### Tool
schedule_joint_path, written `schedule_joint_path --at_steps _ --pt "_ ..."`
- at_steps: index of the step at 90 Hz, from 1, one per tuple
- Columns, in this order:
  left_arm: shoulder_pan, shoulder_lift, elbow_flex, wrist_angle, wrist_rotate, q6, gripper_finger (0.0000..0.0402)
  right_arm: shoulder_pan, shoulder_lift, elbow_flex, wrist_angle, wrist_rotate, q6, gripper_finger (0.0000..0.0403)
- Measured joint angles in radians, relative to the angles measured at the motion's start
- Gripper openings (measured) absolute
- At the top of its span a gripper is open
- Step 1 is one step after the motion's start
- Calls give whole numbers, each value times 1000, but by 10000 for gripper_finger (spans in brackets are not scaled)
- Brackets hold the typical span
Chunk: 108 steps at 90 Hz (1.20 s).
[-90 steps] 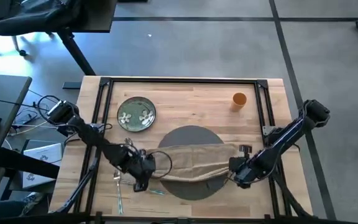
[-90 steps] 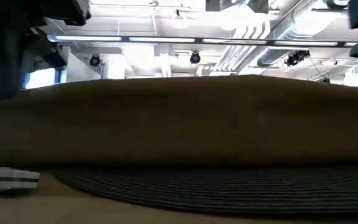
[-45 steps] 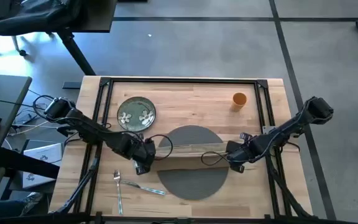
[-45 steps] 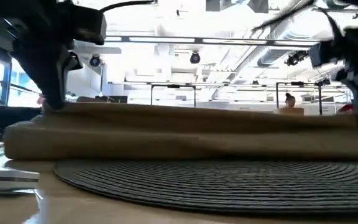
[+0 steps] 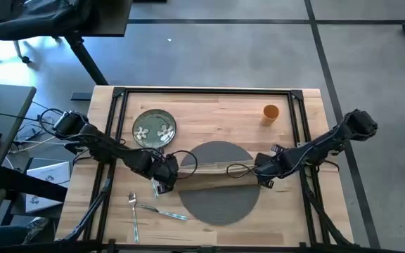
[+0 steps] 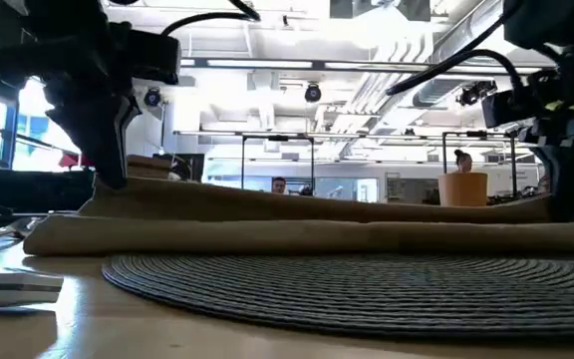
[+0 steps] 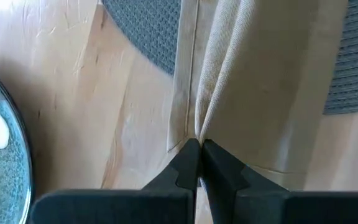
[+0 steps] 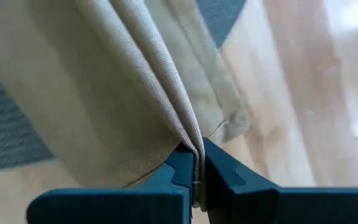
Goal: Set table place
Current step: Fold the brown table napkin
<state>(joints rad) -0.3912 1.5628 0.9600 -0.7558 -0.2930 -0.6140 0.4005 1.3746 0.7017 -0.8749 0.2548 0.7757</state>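
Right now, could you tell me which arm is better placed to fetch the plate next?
Left: its gripper sits nearer the plate. Both it and the right gripper are shut on the napkin.

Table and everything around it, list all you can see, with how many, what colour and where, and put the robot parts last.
table: one, light wood with black rail frame, centre of the high view
mat: one, grey woven, round, near middle of the table
napkin: one, beige, folded long across the mat, pinched at both ends
plate: one, green floral, far left of the mat
cup: one, orange, far right part of the table
cutlery: pale handled metal pieces, near left of the mat
office chair: one, dark, on the floor beyond the table
left gripper: fingers shut on the napkin's left end
right gripper: fingers shut on the napkin's right end
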Motion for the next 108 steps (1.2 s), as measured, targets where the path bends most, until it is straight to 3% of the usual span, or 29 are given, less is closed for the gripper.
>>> schedule_joint_path --at_steps 52,69,85,97,108 --pt "-2 3 0 -3 -5 -53 14 -61 0 0 -6 -19 -70 6" --pt "0 3 0 -4 20 -53 75 -61 0 4 -30 -18 -55 72" --pt "13 -38 0 -16 71 -55 130 -61 1 71 -189 97 -17 155" --pt "18 -94 10 17 64 -64 147 -72 -5 143 -246 117 -89 197" --pt "11 -102 6 145 38 5 149 -73 -16 151 -123 55 -169 213"
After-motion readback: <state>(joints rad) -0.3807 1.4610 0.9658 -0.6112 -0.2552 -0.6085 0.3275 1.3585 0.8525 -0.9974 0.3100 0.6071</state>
